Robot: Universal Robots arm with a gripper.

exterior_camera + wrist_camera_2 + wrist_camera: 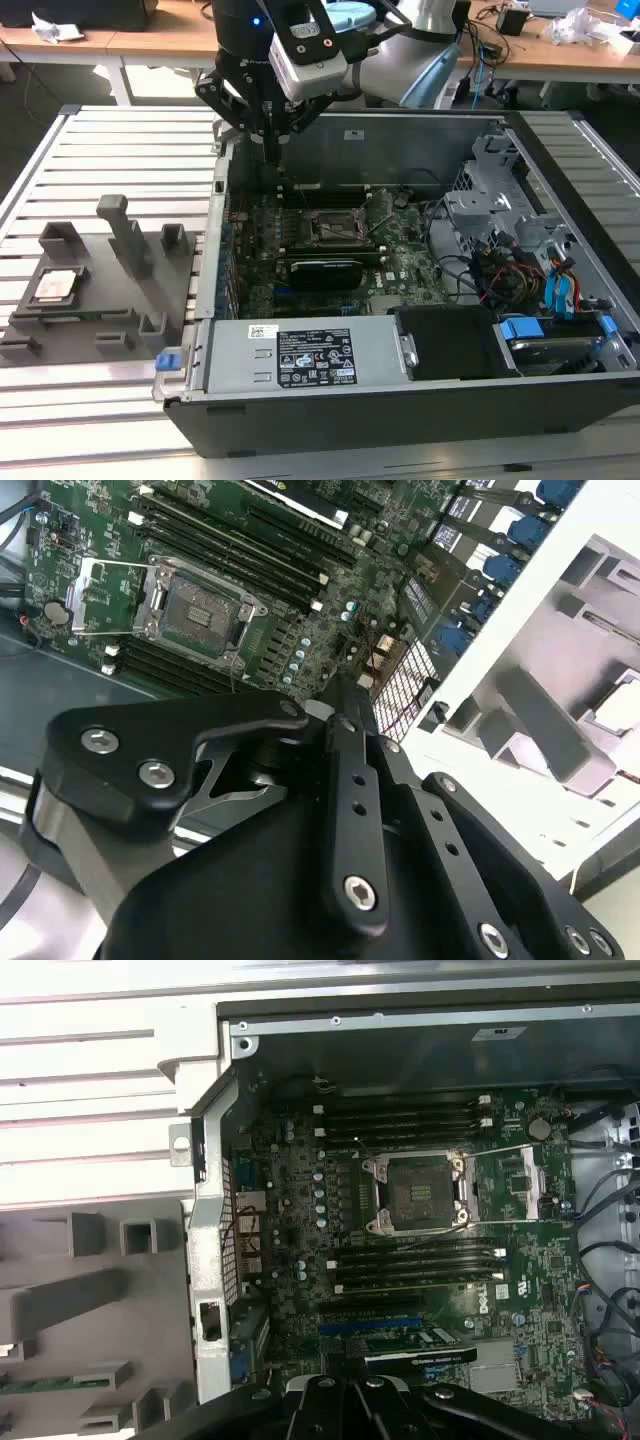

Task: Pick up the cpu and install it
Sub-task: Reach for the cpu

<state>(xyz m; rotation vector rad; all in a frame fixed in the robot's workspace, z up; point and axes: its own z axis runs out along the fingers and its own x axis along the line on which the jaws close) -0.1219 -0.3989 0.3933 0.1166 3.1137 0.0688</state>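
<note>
The small, square, silvery-grey metal-topped cpu [55, 287] lies flat, plate upward, in the grey moulded fixture [110, 300] at the exterior view's left. It shows no long axis. The black gripper [270, 150] hangs clenched and empty over the open black computer case [400, 420], well apart.

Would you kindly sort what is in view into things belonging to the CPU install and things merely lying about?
Job in hand:
cpu, lying on the grey holder
empty open socket
tool, over the case's edge

Lying about:
graphics card
power supply
drive cage
</note>
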